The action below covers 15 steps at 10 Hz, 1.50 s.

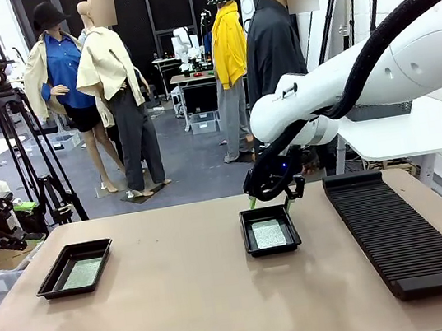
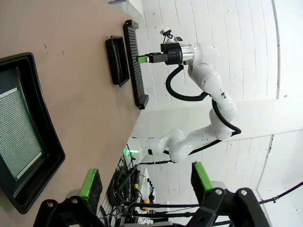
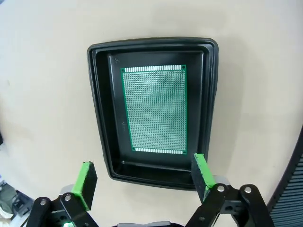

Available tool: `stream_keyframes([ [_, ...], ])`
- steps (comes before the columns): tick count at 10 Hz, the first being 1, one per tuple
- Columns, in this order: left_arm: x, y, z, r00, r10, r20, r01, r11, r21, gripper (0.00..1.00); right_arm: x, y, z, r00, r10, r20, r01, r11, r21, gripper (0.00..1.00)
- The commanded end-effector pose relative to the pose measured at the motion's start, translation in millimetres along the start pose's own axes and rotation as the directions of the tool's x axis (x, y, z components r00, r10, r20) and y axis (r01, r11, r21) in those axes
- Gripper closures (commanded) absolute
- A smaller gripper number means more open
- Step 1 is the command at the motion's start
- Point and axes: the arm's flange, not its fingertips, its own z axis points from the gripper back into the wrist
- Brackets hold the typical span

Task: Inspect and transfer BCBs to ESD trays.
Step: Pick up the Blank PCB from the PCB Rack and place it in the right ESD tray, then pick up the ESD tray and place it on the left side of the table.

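Right end effector (image 1: 275,199): black two-finger unit with green pads, jaws spread wide and holding nothing; it hangs just above the far edge of the middle tray, at 12 o'clock from the tray's centre in the front view.
Right end effector, own wrist view (image 3: 144,182): the green pads stand apart at 6 o'clock of the picture, the right-hand one overlapping the tray's near rim at its right corner.
Middle tray (image 1: 252,247): shallow black rectangular plastic ESD tray with flared rim, lying flat on the desk.
Board in middle tray (image 3: 154,109): thin green rectangular perforated circuit board, flat on the tray floor, roughly centred, its long edges along the tray's long sides.
Left end effector (image 2: 147,184): same black build with green pads, jaws fully apart, empty, at 6 o'clock of its wrist view.
Left tray (image 1: 52,284): second black ESD tray, at 9 o'clock from the middle tray, well apart from it.
Board in left tray (image 1: 82,273): green circuit board lying flat inside.
Rack (image 1: 402,234): long black ribbed slotted rack, at 3 o'clock from the middle tray.
Desk (image 1: 194,319): tan flat surface carrying both trays and the rack.
Mannequin (image 1: 271,41): dark-shirted, standing at the far side, at 12 o'clock.
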Motion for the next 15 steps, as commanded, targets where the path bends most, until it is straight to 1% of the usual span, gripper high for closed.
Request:
stream_keyframes([
  [1, -0.5, -2.1, -0.4, 1.000, -0.003, -0.004, 0.003, 1.000, 0.009, 0.00, -0.4, -1.3, -1.7, 1.000, -0.002, 0.013, 0.002, 1.000, 0.005, 0.00],
  [14, -0.5, -2.1, -0.4, 1.000, -0.003, -0.004, 0.003, 1.000, 0.009, 0.00, -0.4, -1.3, -1.7, 1.000, -0.002, 0.013, 0.002, 1.000, 0.005, 0.00],
  [15, -0.5, -2.1, -0.4, 1.000, -0.003, -0.004, 0.003, 1.000, 0.009, 0.00, 0.0, 0.0, 0.0, 1.000, 0.000, 0.000, 0.000, 1.000, 0.000, 0.00],
])
